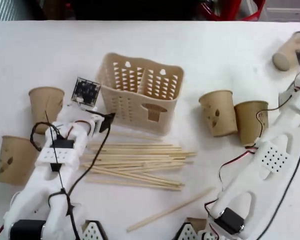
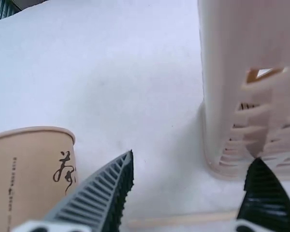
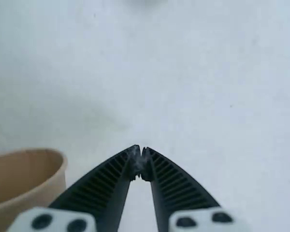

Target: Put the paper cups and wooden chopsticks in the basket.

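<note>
The left pincer is spread wide and holds nothing. It sits low over the worktop, with a paper cup on one side and the basket on the other. One chopstick runs across just below its tips. The near ends of the chopstick pile lie just beside it, so the step in hand looks like a pick from that pile.

To do it well, I judge the pincer should come down square across a few sticks, nearer their middle than their tips, so the bundle does not swing. It should close firmly, because thin smooth sticks slip. It should then lift above the basket wall before crossing the rim, and let go with the sticks pointing down into the basket rather than lying across it. If the cup is the target instead, a light pinch on its wall at the rim would avoid crushing the paper.

The right pincer is pressed together on nothing, just beside the rim of a second cup, whose inside looks bare.

The basket stands upright left of centre, and nothing shows inside it. Every cup is outside it: an upper and a lower cup by the left arm, a pair of cups side by side to the basket's right, and a tipped cup at the far corner. A stray chopstick lies apart from the pile.
</note>
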You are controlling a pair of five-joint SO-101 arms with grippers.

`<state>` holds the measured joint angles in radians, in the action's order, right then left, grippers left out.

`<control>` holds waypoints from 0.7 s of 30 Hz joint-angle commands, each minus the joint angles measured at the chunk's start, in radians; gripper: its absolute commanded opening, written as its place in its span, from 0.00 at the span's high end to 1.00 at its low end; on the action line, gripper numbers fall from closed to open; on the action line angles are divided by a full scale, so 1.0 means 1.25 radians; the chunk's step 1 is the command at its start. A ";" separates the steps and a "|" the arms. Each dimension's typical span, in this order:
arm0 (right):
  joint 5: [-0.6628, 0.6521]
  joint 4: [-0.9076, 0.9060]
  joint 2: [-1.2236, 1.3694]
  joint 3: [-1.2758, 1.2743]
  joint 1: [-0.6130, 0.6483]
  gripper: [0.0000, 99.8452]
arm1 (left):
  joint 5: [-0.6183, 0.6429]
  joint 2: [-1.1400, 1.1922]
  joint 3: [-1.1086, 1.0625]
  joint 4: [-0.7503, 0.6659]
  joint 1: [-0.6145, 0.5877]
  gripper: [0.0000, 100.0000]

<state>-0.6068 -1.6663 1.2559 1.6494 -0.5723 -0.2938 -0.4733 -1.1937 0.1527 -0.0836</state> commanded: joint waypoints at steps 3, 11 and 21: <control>0.120 0.141 -0.104 0.012 0.051 0.98 | 0.005 -0.003 0.009 -0.018 -0.006 0.65; 0.281 0.590 -0.029 0.011 0.126 0.98 | 0.005 -0.003 0.007 -0.018 -0.006 0.65; 0.179 0.844 0.085 0.007 0.261 0.98 | 0.005 -0.003 0.007 -0.016 -0.003 0.65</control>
<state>-0.2954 -0.6536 1.3510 1.6448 -0.3099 -0.2938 -0.4733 -1.1937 0.1527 -0.0836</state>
